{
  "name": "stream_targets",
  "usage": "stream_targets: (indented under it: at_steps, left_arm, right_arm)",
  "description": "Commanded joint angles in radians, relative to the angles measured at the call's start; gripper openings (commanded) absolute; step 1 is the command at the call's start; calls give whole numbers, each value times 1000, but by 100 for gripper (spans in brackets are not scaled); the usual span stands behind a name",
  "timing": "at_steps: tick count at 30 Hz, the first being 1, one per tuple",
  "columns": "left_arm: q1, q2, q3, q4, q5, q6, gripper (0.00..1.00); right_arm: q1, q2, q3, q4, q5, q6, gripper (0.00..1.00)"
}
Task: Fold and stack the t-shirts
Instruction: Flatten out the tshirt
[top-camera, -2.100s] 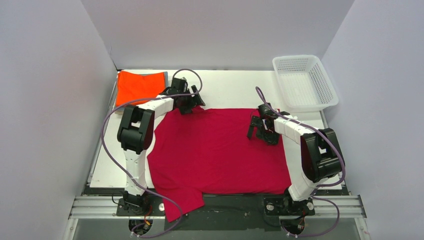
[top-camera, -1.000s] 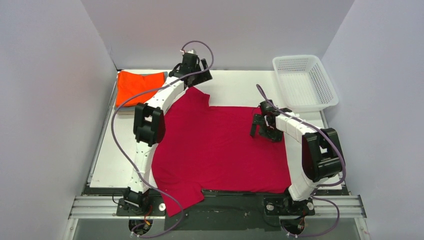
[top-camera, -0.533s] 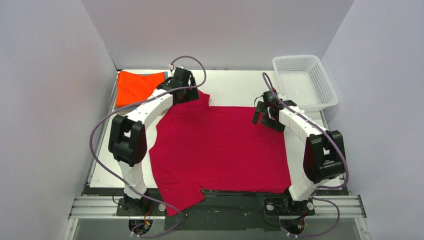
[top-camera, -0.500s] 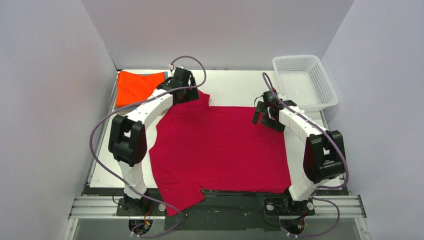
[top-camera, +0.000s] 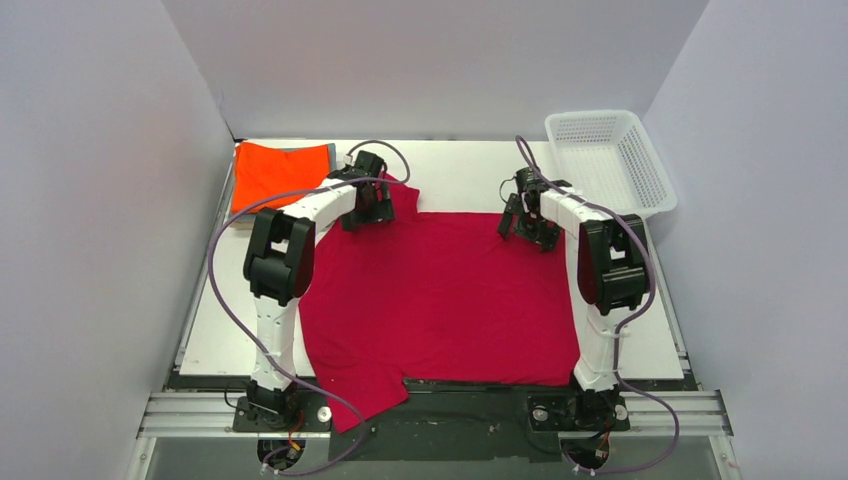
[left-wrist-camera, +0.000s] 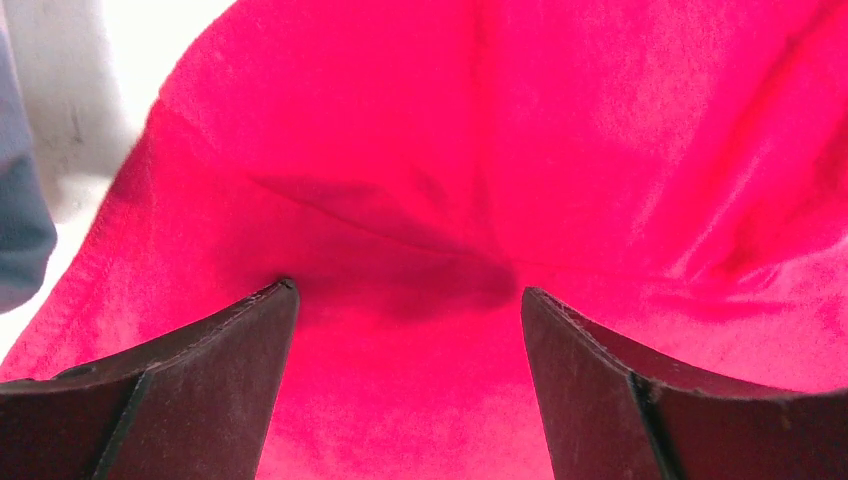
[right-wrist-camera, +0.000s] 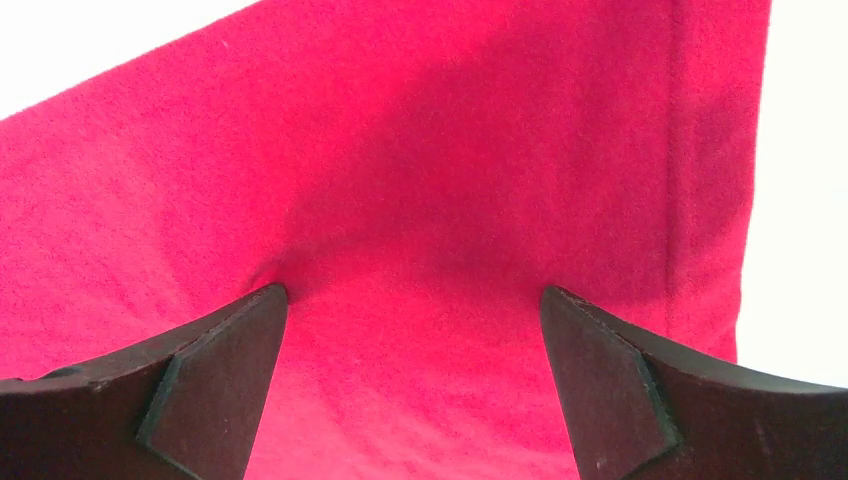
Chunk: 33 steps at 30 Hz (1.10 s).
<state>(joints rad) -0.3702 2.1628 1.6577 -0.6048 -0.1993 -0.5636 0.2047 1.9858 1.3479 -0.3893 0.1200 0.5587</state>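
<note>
- The red shirt (top-camera: 440, 290) lies spread out flat in the middle of the top view. Its near edge hangs off the front of the table (top-camera: 460, 175). One sleeve flops down at the bottom, left of the middle.
- It looks soft, thin and light. I think it will sag and wrinkle when lifted. So it wants two holds, one at each far corner, pinched right at the edge.
- The left arm (top-camera: 275, 260) lies mostly to the left of the shirt, so most of its left edge is in view.
- The left gripper (top-camera: 365, 205) is at the shirt's far left corner, where the cloth is bunched into a little bump. Its fingers are spread wide with red cloth between them, and nothing is pinched.
- The right gripper (top-camera: 525, 222) is at the far right corner. Its fingers are spread wide too, and it holds nothing. Its own camera shows the shirt's side edge close by on the right.
- I cannot tell if the fingertips touch the cloth or hang just above it.
- I cannot see the neck hole.
- Farther back, an orange shirt (top-camera: 280, 175) sits folded in the upper left. A bit of grey cloth (left-wrist-camera: 20, 220) peeks in at the left edge of the left wrist view. How much more of it there is, I cannot see.
- The basket (top-camera: 592, 114) sits in the upper right, well apart from the shirts.
</note>
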Motion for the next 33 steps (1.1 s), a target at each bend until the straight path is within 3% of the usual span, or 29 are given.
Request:
stream_targets:
  at_steps: [1,10,21,28,33]
  left_arm:
    - [28,61,73,-6,15,7,93]
    - [78,201,277,-62,47,7,93]
    - [91,351,562,-145,70,25,93]
    - [96,373,648,-165,106,50,93]
    - [82,265,638,-209,110,72,93]
  right_arm:
    - [-17,97,74,-66,-25,25,93]
    - [-60,267,357,-170,-136,11,92]
    - [-88,463,729,-242,-126,-38,91]
    - [-88,483,813,-254,-123,-43,90]
    - [-75,352,766,-258,-123,-68,90]
